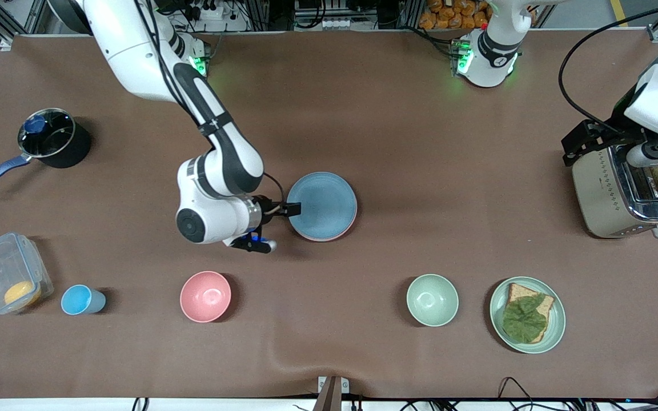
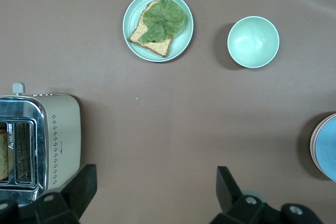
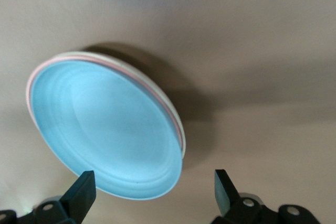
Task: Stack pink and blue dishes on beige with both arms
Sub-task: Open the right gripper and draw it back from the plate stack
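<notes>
A brown-covered table point(image 1: 420, 142) carried a spread of kitchenware. Near its middle sat a stack of plates, a beige plate point(image 3: 176, 116) at the bottom directly on the cloth. Along the edge nearest the front camera stood a clear container point(image 1: 6, 274) holding something orange, a blue cup point(image 1: 80, 299), a pink bowl point(image 1: 205, 296), a green bowl point(image 1: 432, 299) and a green plate point(image 1: 557, 319) with bread and a leaf. A dark saucepan point(image 1: 52, 140) sat toward the right arm's end, a toaster point(image 1: 614, 194) toward the left arm's end.
</notes>
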Action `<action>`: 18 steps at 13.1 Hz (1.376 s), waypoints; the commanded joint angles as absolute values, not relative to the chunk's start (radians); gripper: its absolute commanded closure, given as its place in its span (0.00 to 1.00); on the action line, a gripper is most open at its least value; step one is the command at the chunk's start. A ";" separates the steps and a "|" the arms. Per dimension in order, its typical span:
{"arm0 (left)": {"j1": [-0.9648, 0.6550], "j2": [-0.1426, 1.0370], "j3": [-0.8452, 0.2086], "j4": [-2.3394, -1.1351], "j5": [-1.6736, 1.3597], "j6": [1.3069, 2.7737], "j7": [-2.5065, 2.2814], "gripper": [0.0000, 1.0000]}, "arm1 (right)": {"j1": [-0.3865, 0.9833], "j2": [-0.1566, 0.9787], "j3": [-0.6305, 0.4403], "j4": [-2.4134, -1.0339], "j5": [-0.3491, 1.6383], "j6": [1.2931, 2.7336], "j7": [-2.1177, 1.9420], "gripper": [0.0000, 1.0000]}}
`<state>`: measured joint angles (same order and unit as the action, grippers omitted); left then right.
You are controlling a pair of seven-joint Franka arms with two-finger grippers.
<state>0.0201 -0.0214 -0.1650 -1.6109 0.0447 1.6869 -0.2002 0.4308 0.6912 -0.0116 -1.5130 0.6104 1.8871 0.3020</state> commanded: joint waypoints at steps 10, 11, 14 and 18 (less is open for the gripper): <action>0.008 -0.014 -0.164 -1.615 0.061 1.672 -0.192 0.00 | 0.098 0.506 -0.005 -1.368 0.166 1.520 0.261 0.00; 0.012 -0.014 -0.164 -1.611 0.061 1.657 -0.189 0.00 | 0.085 0.480 -0.006 -1.368 0.134 1.500 0.218 0.00; 0.017 -0.018 -0.163 -1.606 0.043 1.614 -0.186 0.00 | 0.042 0.381 -0.008 -1.385 0.088 1.496 0.160 0.00; 0.017 -0.026 -0.155 -1.606 0.043 1.594 -0.183 0.00 | 0.006 0.145 -0.014 -1.523 0.046 1.525 0.166 0.00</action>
<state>0.0148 -0.0139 -0.1624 -1.6124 0.0446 1.6145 -0.2001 0.0297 0.2940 -0.0267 -1.3945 0.0771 1.4993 0.1722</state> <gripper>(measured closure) 0.000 0.000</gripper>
